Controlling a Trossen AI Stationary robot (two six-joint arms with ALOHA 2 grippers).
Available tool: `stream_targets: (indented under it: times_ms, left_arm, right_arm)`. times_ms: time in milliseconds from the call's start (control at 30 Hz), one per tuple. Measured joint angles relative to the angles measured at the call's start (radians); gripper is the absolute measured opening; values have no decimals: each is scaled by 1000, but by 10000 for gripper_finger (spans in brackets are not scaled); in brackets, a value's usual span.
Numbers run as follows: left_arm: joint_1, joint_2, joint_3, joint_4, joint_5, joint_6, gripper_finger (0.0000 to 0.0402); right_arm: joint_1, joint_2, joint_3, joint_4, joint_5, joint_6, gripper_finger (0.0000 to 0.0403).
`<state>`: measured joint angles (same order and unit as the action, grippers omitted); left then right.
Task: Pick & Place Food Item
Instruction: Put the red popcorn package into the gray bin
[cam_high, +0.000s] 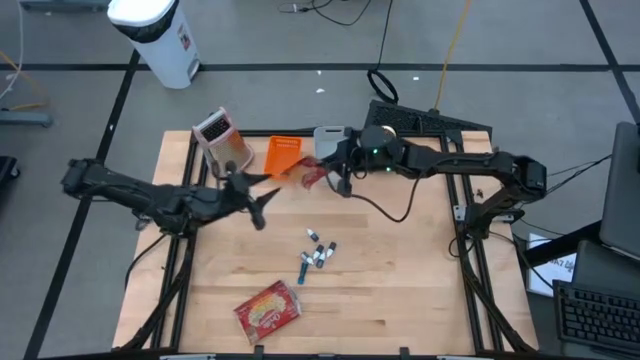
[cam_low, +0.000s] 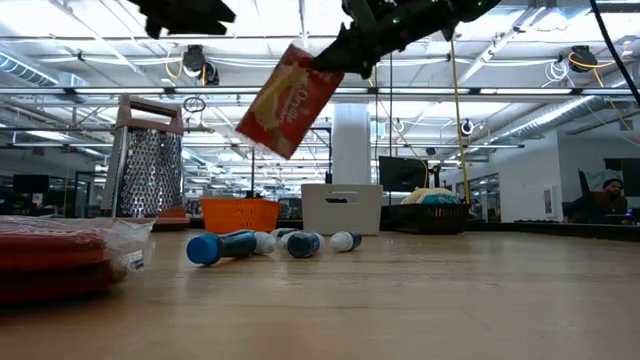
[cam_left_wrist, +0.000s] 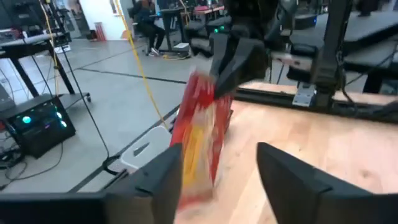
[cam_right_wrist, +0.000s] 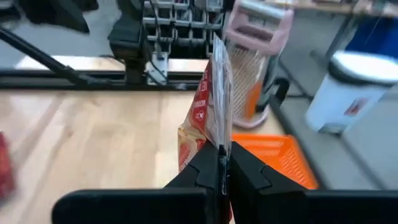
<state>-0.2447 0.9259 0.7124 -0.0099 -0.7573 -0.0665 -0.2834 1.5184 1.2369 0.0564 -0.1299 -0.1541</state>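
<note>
- Fingers of the right gripper (cam_right_wrist: 222, 163) pressed together, pinching the edge of the red snack packet (cam_right_wrist: 208, 112); I see the packet hanging in the air, tilted, clear of the table (cam_high: 400, 270).
- Left gripper (cam_left_wrist: 217, 171) fingers spread apart, just short of the packet's free end.
- High view: packet (cam_high: 312, 172) sits around 12 o'clock from table centre, right gripper (cam_high: 338, 180) on it, left gripper (cam_high: 262, 200) just at its 8 o'clock.
- Low view: packet (cam_low: 290, 100) is up well above the wood, right gripper (cam_low: 340, 55) on its upper corner.
- Orange basket (cam_high: 282, 155) just at 9 o'clock of the packet, on the table's far edge.
- Box grater (cam_high: 220, 140) with pink handle at 9 o'clock of the basket, upright.
- White container (cam_low: 341, 208) next to the basket, on the far side.
- Markers (cam_high: 316, 252), blue-capped, loose cluster near table centre, 6 o'clock of the packet.
- Second red packet (cam_high: 268, 310) lies flat at 7 o'clock of the markers, near the front edge.
- White bin (cam_high: 160, 35) on the floor, off the table at 11 o'clock.
</note>
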Motion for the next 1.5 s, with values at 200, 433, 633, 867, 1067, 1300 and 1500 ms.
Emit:
stream_targets:
  times_ms: [200, 433, 633, 867, 1067, 1300, 1500]
  left_arm:
    - [5, -44, 0, -196, -2, -100, 257]
    - [22, -42, 0, -298, -2, -192, 259]
    - [40, -41, 0, -302, -3, -201, 245]
    - [65, -41, 0, -301, -3, -198, 248]
    - [76, -41, 0, -300, -3, -202, 243]
    - [75, -41, 0, -300, -3, -205, 241]
    - [75, -41, -1, -300, -2, -210, 241]
  right_arm:
    - [-90, -28, 27, -65, 3, -165, 7]
    - [-239, -13, 57, -207, -12, -284, 6]
    - [-296, -4, 37, -306, -110, -272, 6]
    - [-283, -3, -17, -382, -181, -301, 6]
    - [-277, -2, -25, -415, -265, -289, 6]
    - [-261, 20, -26, -425, -260, -345, 9]
    - [-227, 47, -91, -273, -108, -448, 34]
